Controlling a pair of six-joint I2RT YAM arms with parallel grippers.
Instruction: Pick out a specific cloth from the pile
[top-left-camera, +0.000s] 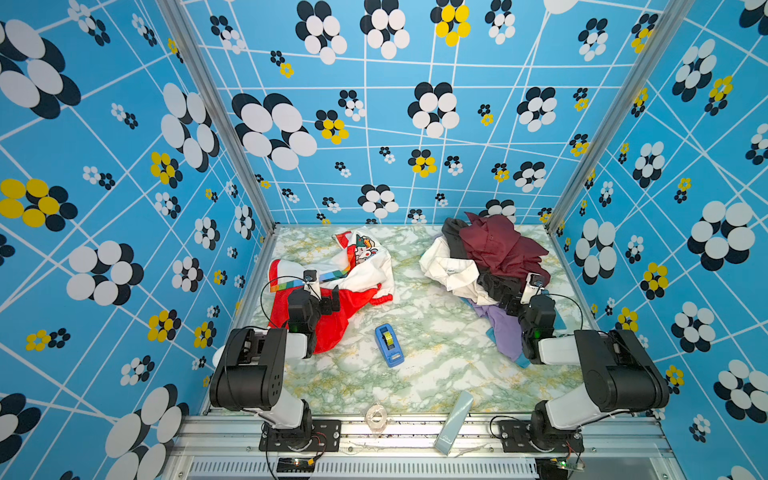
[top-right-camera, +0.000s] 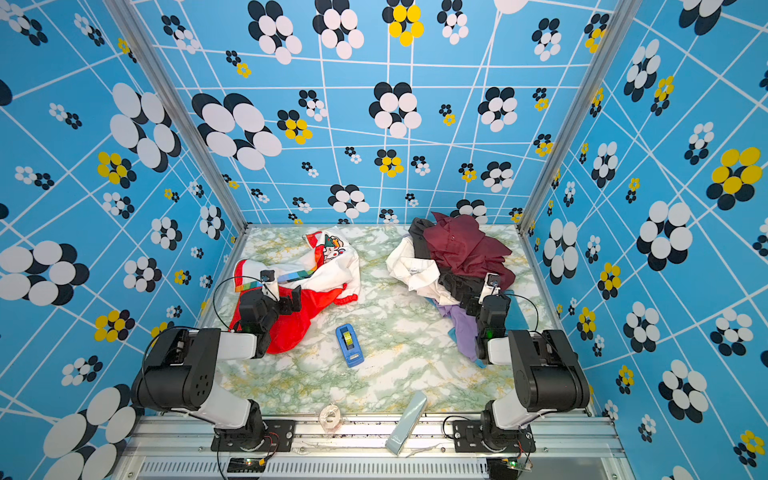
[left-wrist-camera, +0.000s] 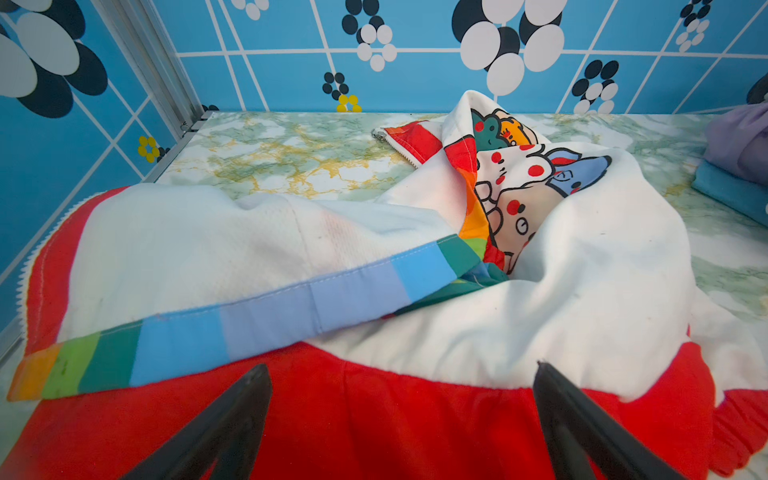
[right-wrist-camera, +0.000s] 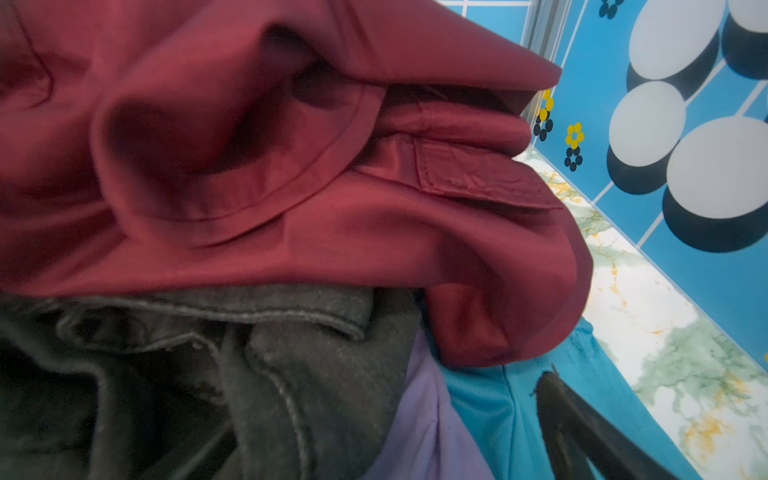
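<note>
Left claw (left-wrist-camera: 401, 368) spread wide, right claw (top-left-camera: 510, 302) equally wide

We see a laboratory robot cell: a left arm (top-left-camera: 249, 374) and a right arm (top-left-camera: 615, 370) bolted to an aluminium rail (top-left-camera: 415, 440), a marble-look tabletop (top-left-camera: 436, 374) boxed in by printed flower walls (top-left-camera: 415, 75) on metal posts (top-left-camera: 217, 112), and a bare circuit board (top-left-camera: 293, 464).

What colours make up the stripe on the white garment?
The stripe runs orange, green, blue, lilac; clearest in left wrist view.
</note>
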